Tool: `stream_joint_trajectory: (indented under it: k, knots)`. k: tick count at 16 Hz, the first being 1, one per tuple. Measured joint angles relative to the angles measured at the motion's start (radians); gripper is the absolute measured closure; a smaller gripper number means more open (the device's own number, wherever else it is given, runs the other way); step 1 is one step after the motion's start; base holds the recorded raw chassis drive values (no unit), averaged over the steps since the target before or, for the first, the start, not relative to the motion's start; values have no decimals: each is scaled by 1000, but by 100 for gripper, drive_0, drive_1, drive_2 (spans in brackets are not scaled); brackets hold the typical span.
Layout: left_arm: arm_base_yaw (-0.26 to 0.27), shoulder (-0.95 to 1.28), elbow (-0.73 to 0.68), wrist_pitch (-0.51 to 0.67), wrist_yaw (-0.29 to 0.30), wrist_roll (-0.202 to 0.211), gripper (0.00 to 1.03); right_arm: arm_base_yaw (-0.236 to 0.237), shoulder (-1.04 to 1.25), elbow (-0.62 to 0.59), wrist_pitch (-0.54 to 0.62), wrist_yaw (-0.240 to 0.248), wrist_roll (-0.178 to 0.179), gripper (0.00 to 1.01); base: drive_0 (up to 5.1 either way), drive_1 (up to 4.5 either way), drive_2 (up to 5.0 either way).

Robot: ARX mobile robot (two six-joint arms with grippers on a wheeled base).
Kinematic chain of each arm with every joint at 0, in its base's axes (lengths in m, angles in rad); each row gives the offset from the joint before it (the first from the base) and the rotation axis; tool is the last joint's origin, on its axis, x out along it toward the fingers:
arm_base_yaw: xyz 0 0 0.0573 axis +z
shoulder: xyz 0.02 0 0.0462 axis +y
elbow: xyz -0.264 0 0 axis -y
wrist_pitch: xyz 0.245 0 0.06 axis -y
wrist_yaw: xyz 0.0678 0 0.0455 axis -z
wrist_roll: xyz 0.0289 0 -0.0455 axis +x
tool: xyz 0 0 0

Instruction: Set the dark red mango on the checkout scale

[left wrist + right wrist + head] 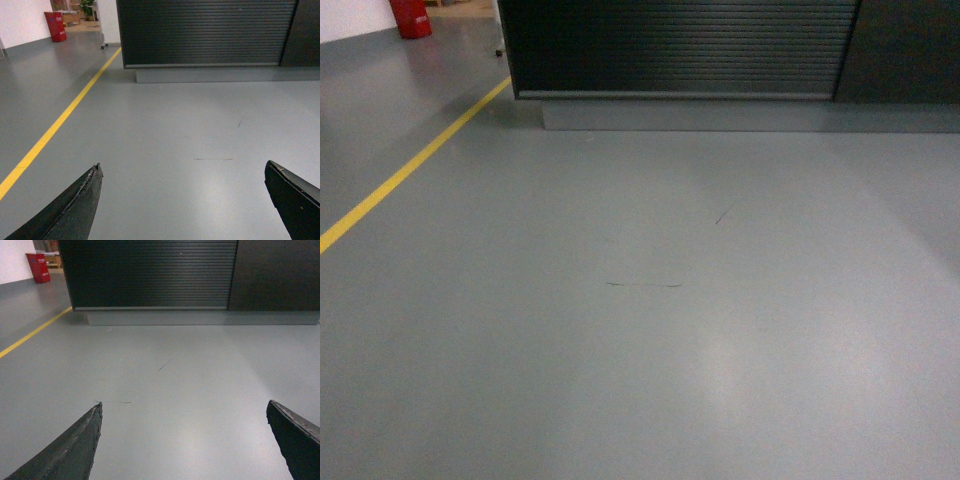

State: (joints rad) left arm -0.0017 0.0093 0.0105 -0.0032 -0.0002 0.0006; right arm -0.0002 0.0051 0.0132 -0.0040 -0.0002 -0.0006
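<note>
Facing the checkout (680, 50) across a stretch of grey floor (650, 300), I see only its lower front: a dark panel of horizontal ribs running left to right, a plain dark panel to the right of it, and a grey plinth (720, 115) along the bottom. Its long side lies across my view. The top of the worktop is cut off above the frame, so I cannot tell what stands on it; neither the scale nor the dark red mango shows in any view.

My left hand (182, 200) is spread wide, its two black fingers (75, 210) at the bottom corners of the wrist view with bare floor between them and nothing held. My right hand (185, 440) is spread the same way, fingers (72, 450) well apart and nothing between them.

A yellow line (410, 165) runs along the floor on my left, slanting toward the left end of the checkout. Beyond it, at the far left by a white wall, stands a red container (410, 15); what is in it I cannot tell. Thin dark scuff marks (645, 285) lie on the floor ahead of me.
</note>
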Motion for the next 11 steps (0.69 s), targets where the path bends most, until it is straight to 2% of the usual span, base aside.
stream_joint_trajectory:
  k: [11]
  knots:
    - [0, 0, 0, 0, 0, 0, 5, 0, 0, 0, 0, 0, 0, 3, 0, 0, 0]
